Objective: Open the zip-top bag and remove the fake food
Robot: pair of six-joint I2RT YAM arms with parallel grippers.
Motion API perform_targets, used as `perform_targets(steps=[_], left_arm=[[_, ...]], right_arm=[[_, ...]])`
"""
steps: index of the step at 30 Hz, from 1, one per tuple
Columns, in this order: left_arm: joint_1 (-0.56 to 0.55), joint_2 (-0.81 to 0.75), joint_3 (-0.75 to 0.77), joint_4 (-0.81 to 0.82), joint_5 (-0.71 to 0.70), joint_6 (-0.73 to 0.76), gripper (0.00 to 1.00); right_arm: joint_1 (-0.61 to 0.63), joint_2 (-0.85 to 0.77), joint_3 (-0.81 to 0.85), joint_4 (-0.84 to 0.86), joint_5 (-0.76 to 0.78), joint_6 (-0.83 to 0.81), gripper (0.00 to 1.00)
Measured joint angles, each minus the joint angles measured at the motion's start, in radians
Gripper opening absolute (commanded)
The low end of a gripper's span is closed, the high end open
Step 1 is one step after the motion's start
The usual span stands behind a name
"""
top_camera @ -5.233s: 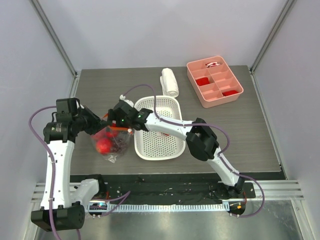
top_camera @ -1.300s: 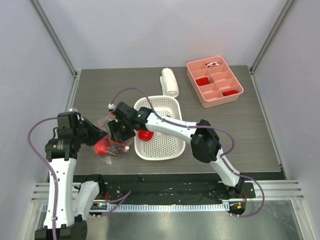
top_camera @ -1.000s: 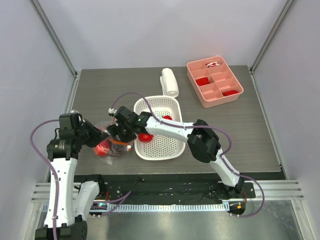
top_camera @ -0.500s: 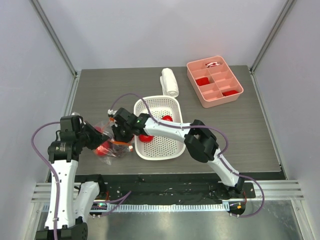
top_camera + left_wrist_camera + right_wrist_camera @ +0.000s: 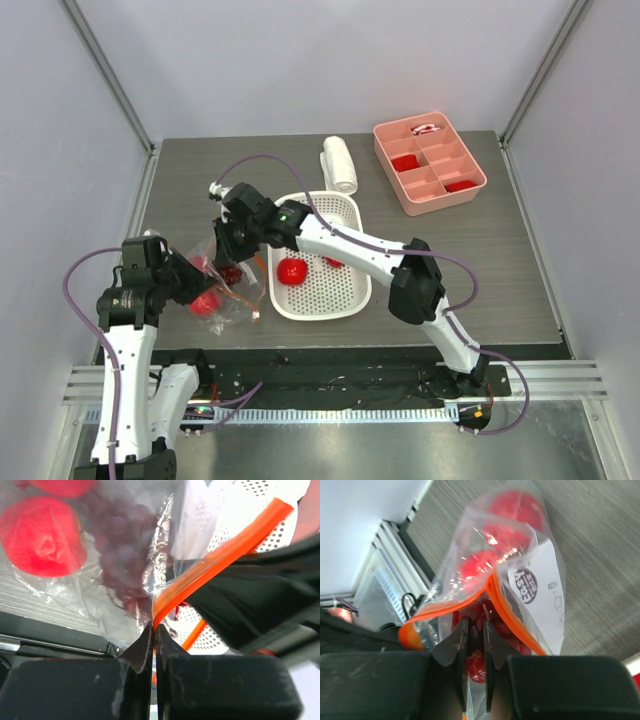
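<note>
Near the table's (image 5: 500, 260) left front edge sits one clear, crinkly zip-top bag (image 5: 235, 300) with an orange strip, holding two red plastic fruits (image 5: 42, 535) and one dark purple grape bunch (image 5: 120, 555) (left gripper (image 5: 152, 627) clamped on its strip, right gripper (image 5: 474, 622) pinched narrowly onto the grapes); one white perforated basket (image 5: 320, 300) holds two more red plastic fruits (image 5: 292, 270).

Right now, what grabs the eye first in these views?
The zip-top bag, with red fake food showing through it, sits between both grippers at the near left of the table. The left gripper is pinched shut on its orange zip strip, and the right gripper pokes into the mouth. Just right of it, a red fruit lies in the white basket.
</note>
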Motion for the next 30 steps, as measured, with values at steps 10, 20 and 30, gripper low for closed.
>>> perform_targets(steps=[10,20,30], left_arm=[[0.000,-0.004,0.000,-0.010,-0.026,0.006,0.00],[0.000,0.014,0.000,-0.014,-0.050,0.004,0.00],[0.000,0.021,0.006,-0.015,-0.048,-0.003,0.00]], right_arm=[[-0.059,-0.160,0.006,-0.039,0.013,0.003,0.01],[-0.160,-0.413,-0.026,-0.093,-0.006,0.001,0.01],[-0.371,-0.402,-0.098,-0.088,-0.013,-0.032,0.01]])
